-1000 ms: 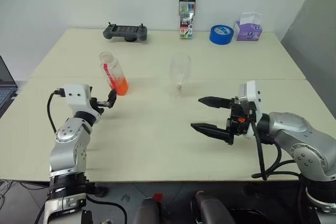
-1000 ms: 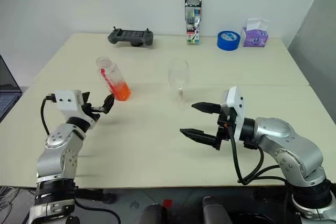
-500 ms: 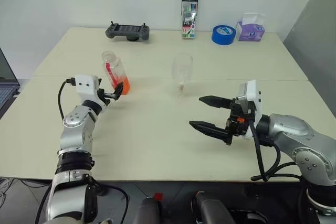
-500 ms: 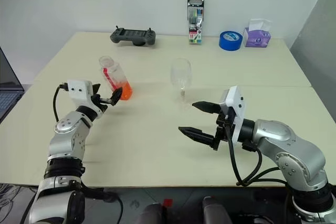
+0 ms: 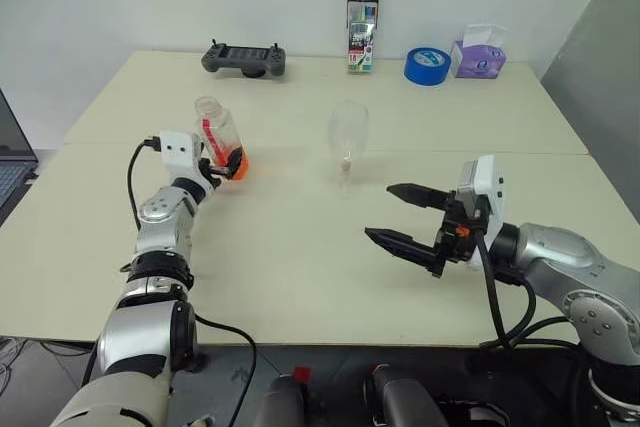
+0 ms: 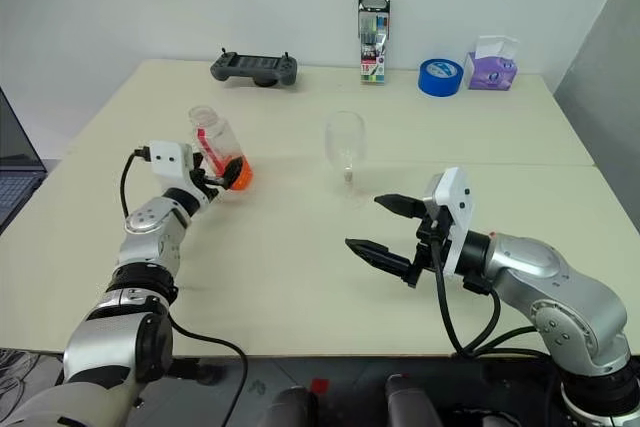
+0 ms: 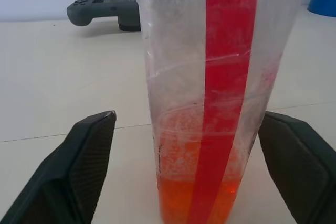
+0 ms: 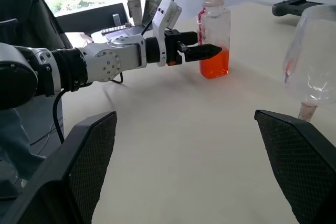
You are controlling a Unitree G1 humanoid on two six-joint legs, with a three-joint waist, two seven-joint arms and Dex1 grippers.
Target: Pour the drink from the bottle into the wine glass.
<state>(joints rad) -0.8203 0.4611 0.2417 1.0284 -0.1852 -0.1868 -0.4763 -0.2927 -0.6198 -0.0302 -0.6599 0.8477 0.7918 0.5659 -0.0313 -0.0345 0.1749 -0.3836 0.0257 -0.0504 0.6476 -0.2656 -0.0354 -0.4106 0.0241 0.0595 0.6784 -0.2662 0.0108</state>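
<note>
The bottle (image 5: 219, 135) is found upright on the counter (image 5: 300, 247), on the robot's left side, uncapped, with its red label strip facing the left arm. The drink (image 5: 232, 164) fills only the lowest part of it. The left claw (image 6: 222, 178) is placed around the base of the bottle at drink level. In the left wrist view its fingers (image 7: 84, 161) are seen on either side of the bottle (image 7: 215, 93), each with a gap to the plastic, so the claw is spread and nothing is pinched. In the right wrist view one finger of that claw is seen in front of the orange band.

The glass (image 5: 347, 137) stands upright near the middle of the counter, well apart from the bottle and to its right. It appears empty, apart from a faint reddish trace seen on its bowl in the right wrist view.

The right claw (image 5: 398, 215) is held level above the counter on the near right, pointing toward the middle, with its two fingers spread wide and nothing between them. It is well apart from the glass.

Along the far edge of the counter a controller (image 5: 243, 58), a pen pack (image 5: 360, 15), a blue tape roll (image 5: 425, 65) and a tissue pack (image 5: 478, 50) are noted.
</note>
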